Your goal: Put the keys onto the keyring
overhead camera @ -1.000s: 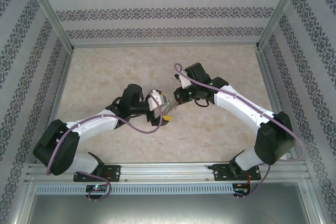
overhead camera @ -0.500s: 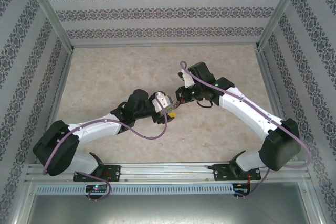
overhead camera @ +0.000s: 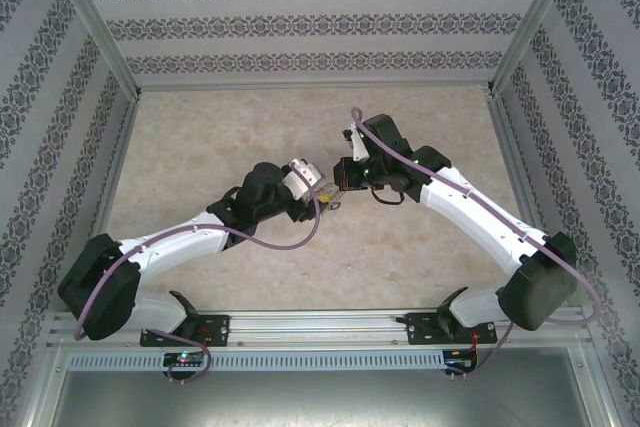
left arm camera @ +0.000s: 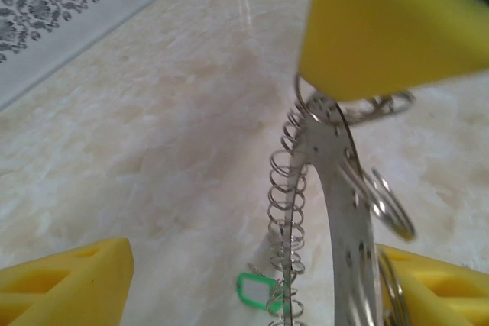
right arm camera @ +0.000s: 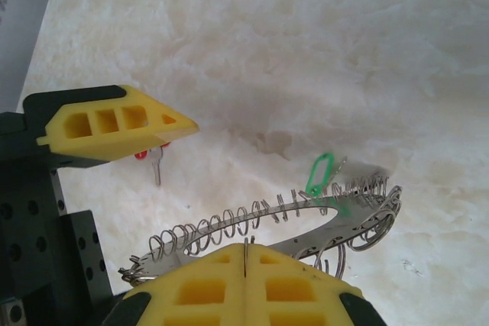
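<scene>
1. Keyring (left arm camera: 332, 188) stands edge-on between the jaws of the left gripper (left arm camera: 254, 248), which are spread wide and clasp nothing; it leans against one finger and sits well apart from the other; the right gripper holds it, though a small shift of that finger could still tilt it.
2. The right gripper (right arm camera: 220, 185) is shut on the keyring's thin band; the coiled rim runs just beside its fingers; a push on the rim from here might turn the band in the grip, and the keyring could then twist out.
3. In the top view the two grippers sit almost tip to tip; a yellow finger (left arm camera: 382, 28), by my judgement the left gripper's, rests at the keyring's upper edge; a reach by either arm could knock the other or shove the keyring aside.
4. A green key (right arm camera: 321, 173) hangs at the rim on the side away from the right gripper's fingers; it could snag a finger or foul the opening while a key is being threaded.
5. A red key (right arm camera: 155, 162) lies flat on the table (right arm camera: 344, 51), just past one of the left gripper's fingers; its head is half hidden by that finger and it is clear of the keyring, so it is not yet threaded; I cannot make out a second one; being so small and flat, it may skid under the broad pads instead of lifting.
</scene>
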`<move>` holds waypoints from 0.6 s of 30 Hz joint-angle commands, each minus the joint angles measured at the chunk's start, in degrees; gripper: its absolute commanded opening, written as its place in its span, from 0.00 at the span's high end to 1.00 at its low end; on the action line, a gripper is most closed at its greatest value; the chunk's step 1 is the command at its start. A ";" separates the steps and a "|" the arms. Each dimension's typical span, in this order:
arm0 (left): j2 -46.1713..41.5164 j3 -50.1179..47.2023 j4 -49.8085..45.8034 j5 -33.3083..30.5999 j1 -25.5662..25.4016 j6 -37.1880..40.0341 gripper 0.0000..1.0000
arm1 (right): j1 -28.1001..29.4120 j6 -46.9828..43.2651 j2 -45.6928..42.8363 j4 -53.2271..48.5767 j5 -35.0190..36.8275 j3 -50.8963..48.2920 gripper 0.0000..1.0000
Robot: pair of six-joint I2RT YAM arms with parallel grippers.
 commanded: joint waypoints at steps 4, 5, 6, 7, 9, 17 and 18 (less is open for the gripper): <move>-1.26 -0.33 -2.67 -0.72 -0.36 -1.96 0.33 | 0.66 9.07 -1.99 1.57 3.47 3.40 1.00; -1.49 0.15 -4.08 -0.97 -0.27 -0.32 0.41 | 0.66 8.98 -2.07 0.85 4.14 3.87 1.00; -1.64 0.70 -5.22 -0.68 -0.18 1.11 0.44 | 0.70 8.93 -2.24 0.52 4.61 4.01 1.00; -1.79 1.19 -6.31 0.18 -0.14 2.86 0.45 | 0.70 8.87 -2.54 0.50 4.75 3.85 1.00; -1.90 2.21 -7.48 1.12 -0.09 4.48 0.45 | 0.70 9.37 -2.88 0.95 4.16 3.76 1.00; -0.39 5.28 -11.17 -0.12 0.16 3.92 0.54 | 1.32 12.83 -2.86 2.19 1.97 4.81 1.00; -0.46 5.23 -11.12 0.04 0.13 3.88 0.54 | 1.45 12.85 -3.03 2.26 2.17 4.81 1.00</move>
